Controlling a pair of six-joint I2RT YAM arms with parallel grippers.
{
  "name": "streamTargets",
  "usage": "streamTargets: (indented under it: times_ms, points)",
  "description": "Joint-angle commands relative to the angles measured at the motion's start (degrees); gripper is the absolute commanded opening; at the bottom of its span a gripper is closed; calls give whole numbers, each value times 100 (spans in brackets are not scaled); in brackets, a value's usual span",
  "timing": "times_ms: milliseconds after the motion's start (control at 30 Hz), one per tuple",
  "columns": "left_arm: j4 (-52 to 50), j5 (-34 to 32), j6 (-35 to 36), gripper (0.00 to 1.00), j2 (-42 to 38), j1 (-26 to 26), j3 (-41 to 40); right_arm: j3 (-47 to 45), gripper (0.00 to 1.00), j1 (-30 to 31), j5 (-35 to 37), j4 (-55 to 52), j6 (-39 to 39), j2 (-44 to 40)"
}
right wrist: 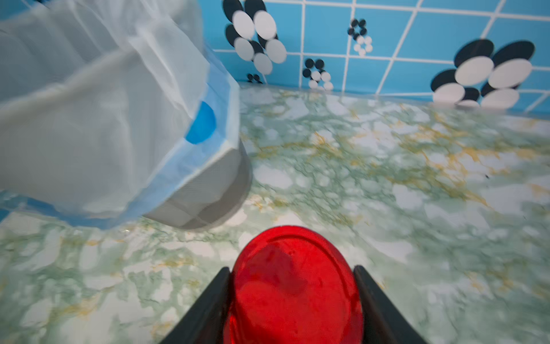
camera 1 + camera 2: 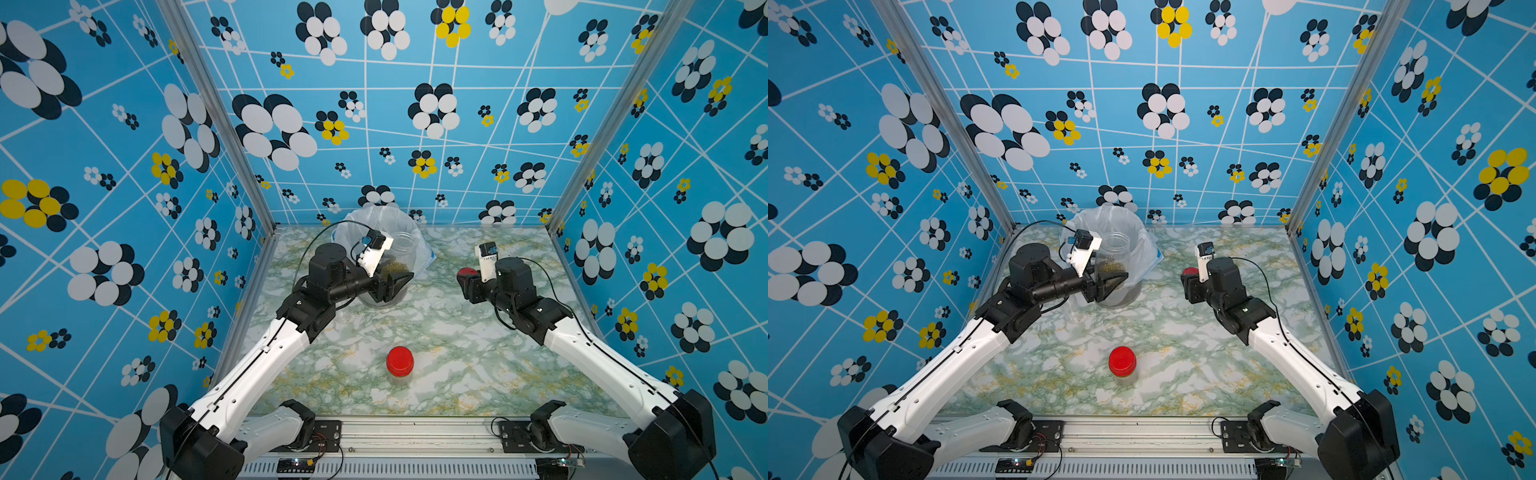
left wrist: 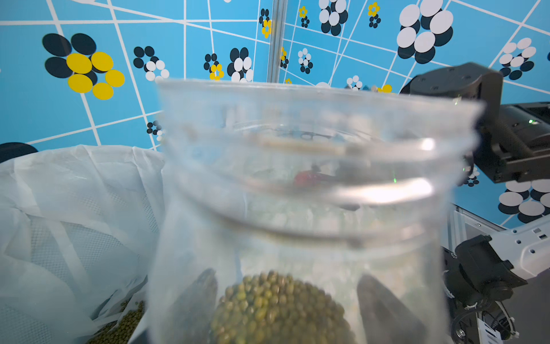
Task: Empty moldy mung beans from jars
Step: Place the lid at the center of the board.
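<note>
My left gripper [image 2: 392, 286] [image 3: 285, 300] is shut on a clear, lidless jar [image 2: 400, 248] [image 2: 1115, 251] [image 3: 312, 178], held over the front of the bagged bin. The mung beans [image 2: 392, 268] [image 3: 276, 306] lie heaped in the jar's lower part between my dark fingers [image 3: 196, 297]; its open mouth points away from them. More mung beans [image 3: 125, 324] lie inside the bag. To the right, above the table, my right gripper [image 2: 465, 279] [image 1: 293, 297] is shut on a red lid [image 2: 466, 273] [image 2: 1190, 272] [image 1: 294, 289]. Another jar with a red lid [image 2: 400, 361] [image 2: 1122, 360] stands front centre.
The grey mesh bin lined with a white bag [image 2: 374, 220] [image 2: 1100, 216] [image 1: 208, 190] stands at the back, left of centre, on the marbled green table [image 2: 457, 365]. Patterned blue walls close in the left, back and right sides.
</note>
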Motion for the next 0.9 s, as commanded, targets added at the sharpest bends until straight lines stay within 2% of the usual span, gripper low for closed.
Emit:
streamTargets:
  times_ms: [0,300,467,500,600,700,867]
  points:
    - [-55,-181,-124,28,-50,37,372,-467,50,-155,1360,178,814,-201]
    - [-234,-292,-127,28,-173,39,418,-1158,52,-585,1750,64,1718,200]
    - [-433,-283,-132,28,-72,34,594,-1219,52,-744,1603,-15,2065,526]
    - [-447,-291,-141,28,-75,36,593,-1203,53,-752,1567,-24,2137,613]
    - [-395,-281,-179,28,-137,35,526,-1205,65,-760,1543,-70,2398,869]
    - [-437,-298,-180,28,-178,35,485,-1393,65,-760,1304,237,2461,1033]
    - [-500,-260,-178,28,-247,40,458,-1481,65,-771,1323,372,2596,1305]
